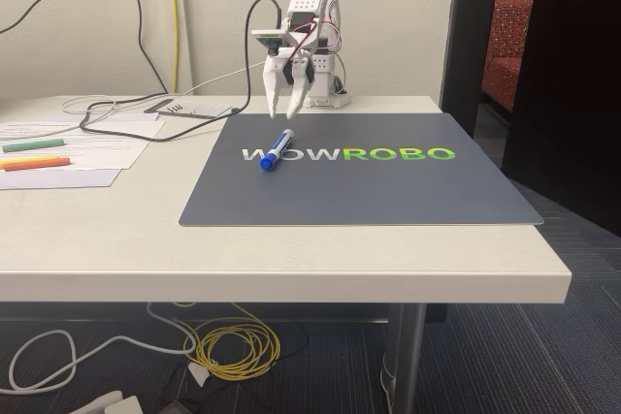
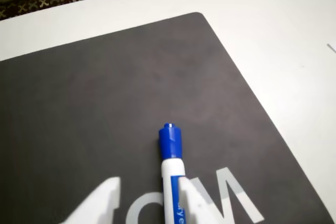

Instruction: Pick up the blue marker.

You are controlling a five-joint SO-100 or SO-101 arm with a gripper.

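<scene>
End effector (image 1: 284, 111) hovers w/ fingers apart, empty, just above the blue marker (image 1: 277, 149), which lies on the grey mat (image 1: 388, 191) atop the desk (image 1: 291, 249). Approach step; next move likely calls for descent to straddle the barrel, then closing.

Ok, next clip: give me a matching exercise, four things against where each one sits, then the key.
1. marker
2. gripper
3. green highlighter
4. mat

a. on papers at the table's left, fixed view
b. flat on the table
c. lying on the mat's lettering
d. above the marker, not touching it

Pairs: 1-c, 2-d, 3-a, 4-b
</scene>
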